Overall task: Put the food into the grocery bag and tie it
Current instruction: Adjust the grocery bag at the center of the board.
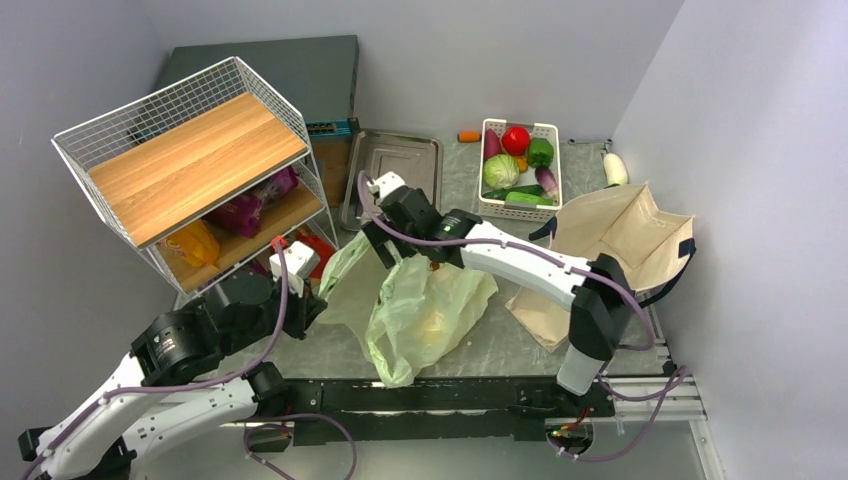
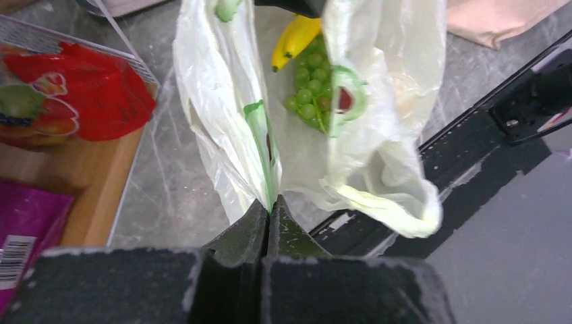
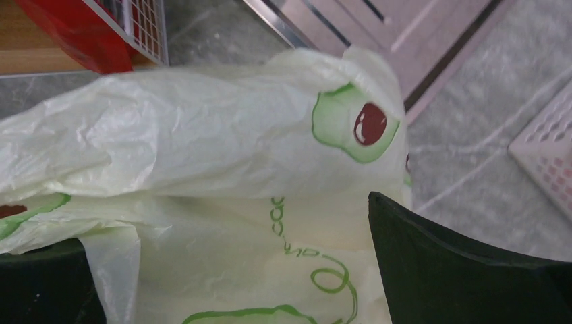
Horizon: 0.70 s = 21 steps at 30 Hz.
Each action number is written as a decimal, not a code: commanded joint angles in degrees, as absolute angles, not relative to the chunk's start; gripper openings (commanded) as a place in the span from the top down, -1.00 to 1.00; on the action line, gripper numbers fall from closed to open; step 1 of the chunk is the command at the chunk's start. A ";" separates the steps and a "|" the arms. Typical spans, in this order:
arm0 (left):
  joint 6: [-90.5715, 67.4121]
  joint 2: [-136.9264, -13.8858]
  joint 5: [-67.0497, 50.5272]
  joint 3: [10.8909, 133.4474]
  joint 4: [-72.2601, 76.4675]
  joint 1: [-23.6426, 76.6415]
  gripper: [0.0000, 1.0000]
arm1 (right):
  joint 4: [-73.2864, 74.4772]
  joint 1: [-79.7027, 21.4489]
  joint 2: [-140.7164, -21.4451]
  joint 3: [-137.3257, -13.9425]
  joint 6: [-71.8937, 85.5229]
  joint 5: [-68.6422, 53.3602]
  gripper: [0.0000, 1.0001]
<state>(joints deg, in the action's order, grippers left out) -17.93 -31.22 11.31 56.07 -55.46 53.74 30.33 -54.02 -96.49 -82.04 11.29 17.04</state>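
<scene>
The left fingers (image 2: 246, 233) pinch the grocery bag (image 2: 222, 135). The right fingers (image 3: 438, 270) are wide open around it. Inside sit grapes (image 2: 307, 98) and a banana (image 2: 295, 39)

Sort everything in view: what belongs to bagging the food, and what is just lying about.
Belongs to the job: grocery bag; grapes and banana inside it; left tool, shut on the bag; right tool, open at the bag.

Lying about: wire rack; metal tray; white basket; canvas tote.
</scene>
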 commanded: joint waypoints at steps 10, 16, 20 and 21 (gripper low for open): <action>-25.79 -30.63 -2.40 50.14 -42.67 54.07 1.00 | 22.46 -42.82 -97.41 -89.73 -4.49 11.19 -1.00; -25.59 -33.21 -5.91 48.99 -33.47 54.44 1.00 | 25.81 -38.77 -100.43 -97.80 -8.16 5.06 -1.00; -25.97 -33.69 -3.93 48.74 -33.41 54.61 1.00 | 32.71 -39.26 -101.22 -101.80 -5.85 -4.53 -1.00; -25.64 -33.54 -2.85 48.89 -34.25 54.58 1.00 | 33.31 -39.41 -100.04 -100.69 -4.96 -6.26 -1.00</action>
